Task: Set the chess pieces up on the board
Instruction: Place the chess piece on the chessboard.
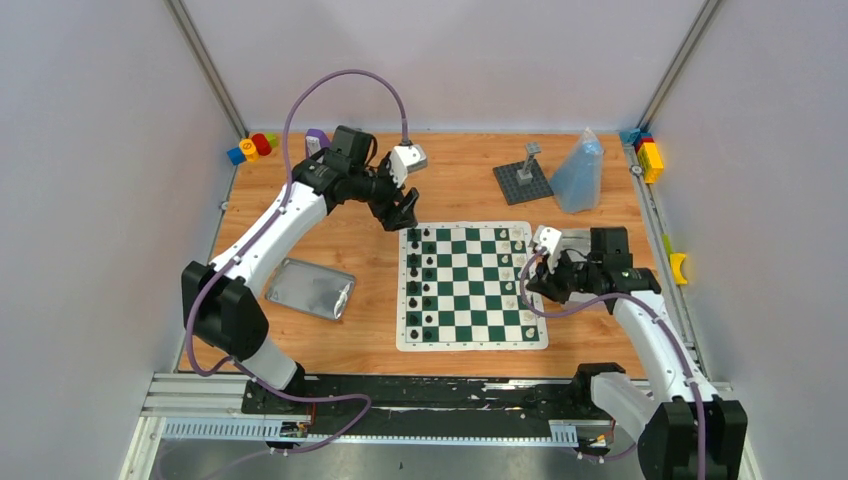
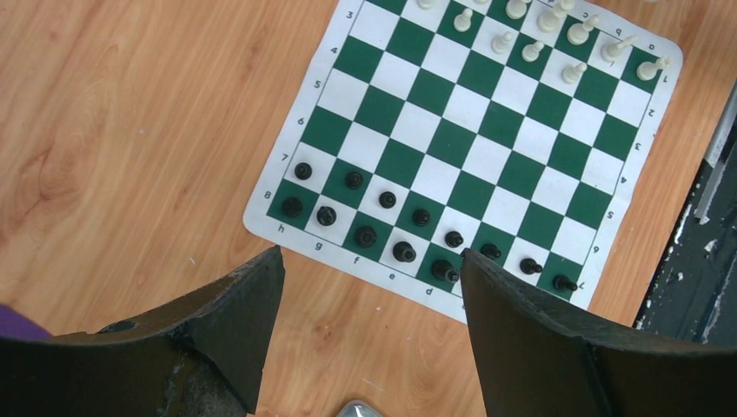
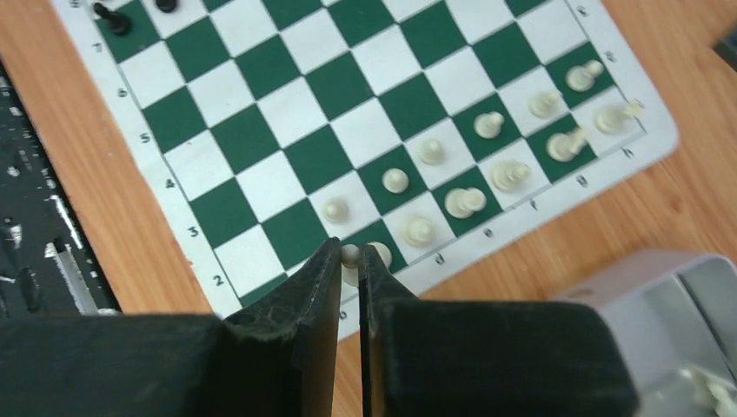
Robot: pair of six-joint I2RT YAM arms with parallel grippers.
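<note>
Because so small a thing offers little to grip, the right gripper (image 3: 349, 250) is pressed almost together, and a white piece (image 3: 351, 256) is pinched between its tips. Whether the base is already touching a square cannot be told, since it is hidden by the fingers. The piece is held over the board (image 1: 470, 343), at the 3 o'clock edge in the top view. Bare squares of the second rank are seen at 9 o'clock of the tips in the wrist view, so a vacancy at that end is judged to be the target. Other white pieces (image 3: 465, 201) are stood in two rows running toward 2 o'clock. At 4 o'clock a box (image 3: 660, 295) is set just beside the board, probably so that reaches are short. The left gripper (image 2: 372, 254) is spread wide with nothing held. It is hung off the board's 11 o'clock corner, apparently so that the black pieces (image 2: 388, 200), ranked along the 9 o'clock edge, are not knocked.
</note>
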